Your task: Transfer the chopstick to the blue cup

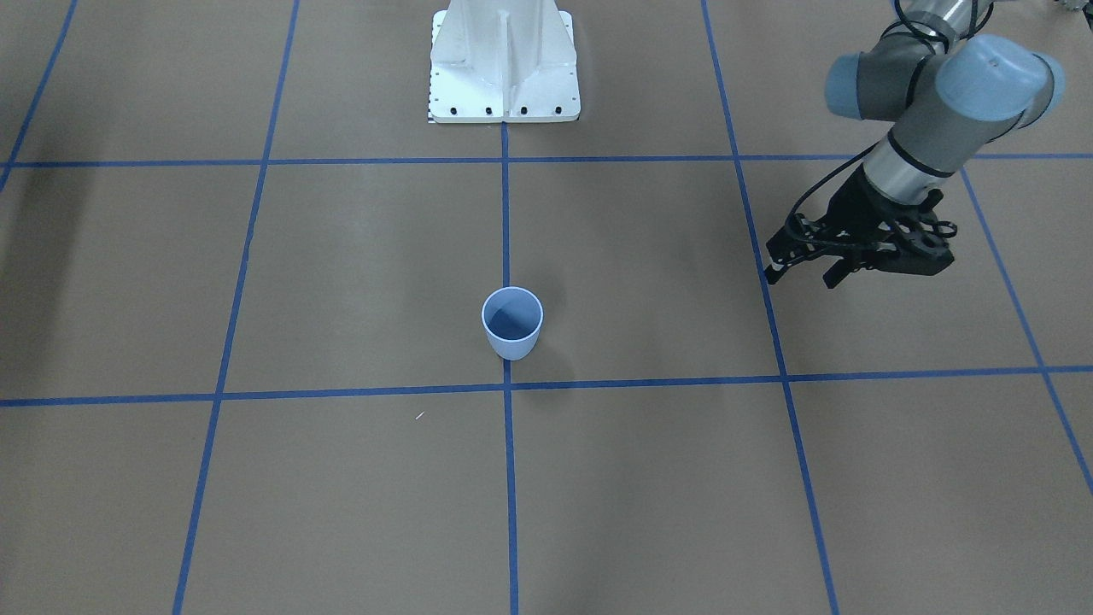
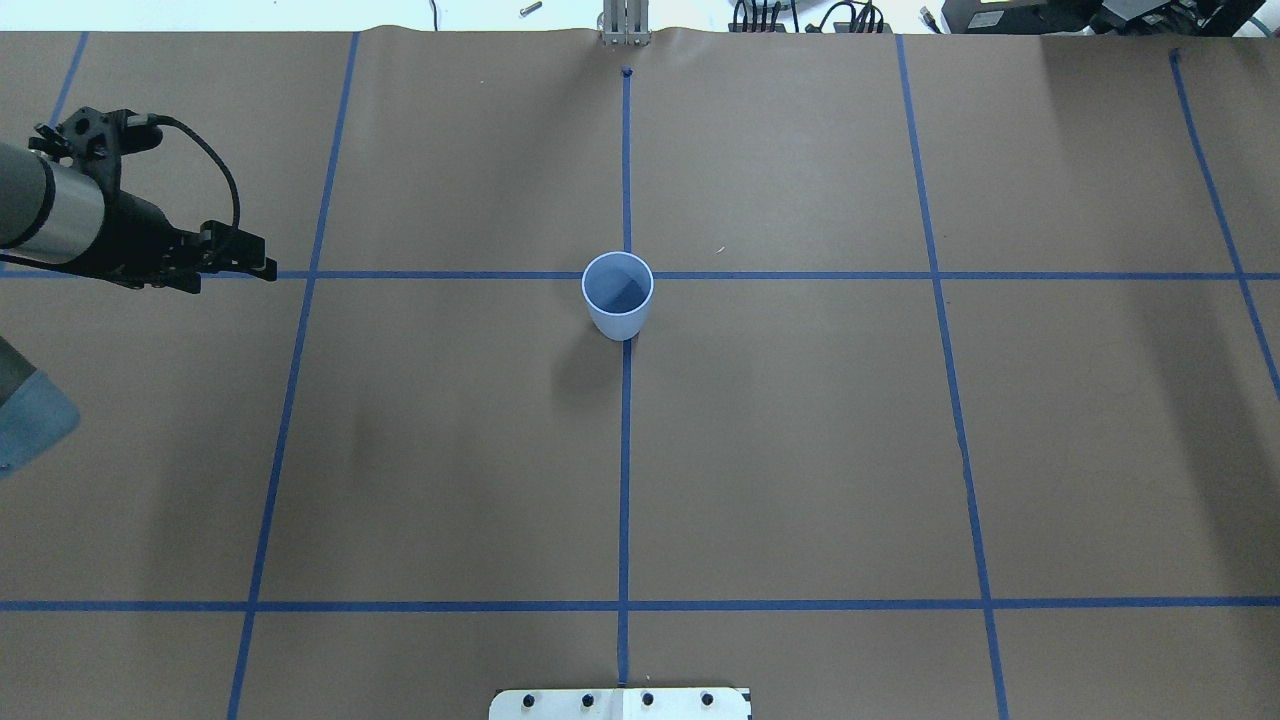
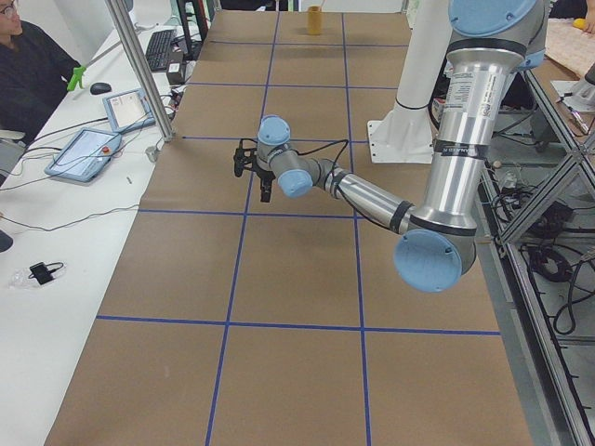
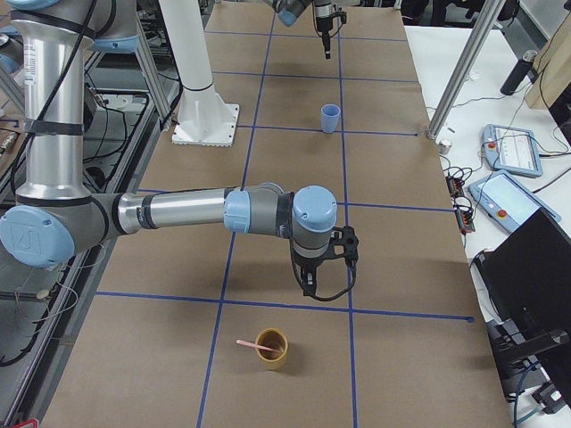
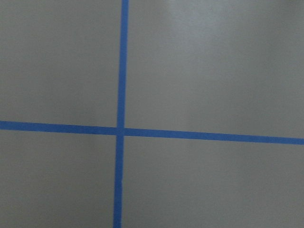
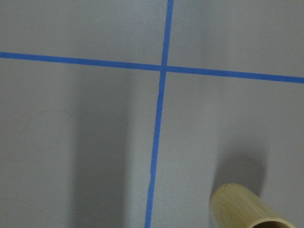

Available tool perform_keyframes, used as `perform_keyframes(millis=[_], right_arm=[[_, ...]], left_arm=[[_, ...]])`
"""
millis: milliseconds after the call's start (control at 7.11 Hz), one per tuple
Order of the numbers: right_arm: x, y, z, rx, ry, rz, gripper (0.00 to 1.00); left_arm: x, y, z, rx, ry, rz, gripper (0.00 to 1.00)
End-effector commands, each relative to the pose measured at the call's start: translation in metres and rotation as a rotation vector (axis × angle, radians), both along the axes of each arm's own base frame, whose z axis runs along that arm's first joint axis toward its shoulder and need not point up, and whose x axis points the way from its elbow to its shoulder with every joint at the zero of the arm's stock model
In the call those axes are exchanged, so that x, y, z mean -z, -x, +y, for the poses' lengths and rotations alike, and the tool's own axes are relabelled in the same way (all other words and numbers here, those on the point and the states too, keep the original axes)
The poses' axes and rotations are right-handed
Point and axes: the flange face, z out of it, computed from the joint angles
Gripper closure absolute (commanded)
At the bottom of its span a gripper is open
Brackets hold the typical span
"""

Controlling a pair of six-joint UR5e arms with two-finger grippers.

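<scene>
The blue cup (image 1: 512, 325) stands upright on the centre line of the table, seen also in the overhead view (image 2: 618, 295) and far off in the exterior right view (image 4: 330, 118); it looks empty. The pale pink chopstick (image 4: 250, 342) leans in a tan bamboo cup (image 4: 272, 349) at the table's right end. My right gripper (image 4: 310, 287) hangs pointing down a little beyond that cup; it is open. My left gripper (image 1: 801, 275) hovers open and empty, far to the cup's side (image 2: 250, 262).
The robot's white base plate (image 1: 504, 85) sits at the table's edge. Blue tape lines (image 2: 625, 450) divide the brown table into squares. The bamboo cup (image 6: 251, 211) shows at the bottom of the right wrist view. A person sits at a side desk (image 3: 28, 65) with tablets.
</scene>
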Motion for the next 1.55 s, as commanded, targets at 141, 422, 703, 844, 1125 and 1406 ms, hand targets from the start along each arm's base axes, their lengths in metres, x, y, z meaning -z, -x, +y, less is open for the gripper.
perform_keyframes(millis=[141, 422, 703, 844, 1125, 1406], right_arm=[[-0.061, -0.013, 0.042, 0.106, 0.012, 0.046, 0.00], [-0.092, -0.012, 0.063, 0.161, 0.033, 0.041, 0.00], [-0.106, -0.011, 0.078, 0.187, 0.045, 0.039, 0.00], [-0.113, -0.013, 0.080, 0.202, 0.042, 0.037, 0.00], [-0.116, -0.023, 0.080, 0.211, 0.041, 0.078, 0.15], [-0.109, -0.028, 0.071, 0.199, 0.023, 0.080, 0.42]], left_arm=[[-0.035, 0.043, 0.004, -0.055, -0.059, -0.084, 0.02], [-0.039, 0.071, 0.035, -0.103, -0.123, -0.101, 0.02], [-0.036, 0.073, 0.039, -0.130, -0.125, -0.064, 0.02], [-0.036, 0.073, 0.039, -0.130, -0.125, -0.064, 0.02], [-0.032, 0.073, 0.040, -0.128, -0.132, -0.062, 0.02], [-0.033, 0.073, 0.040, -0.128, -0.131, -0.062, 0.02]])
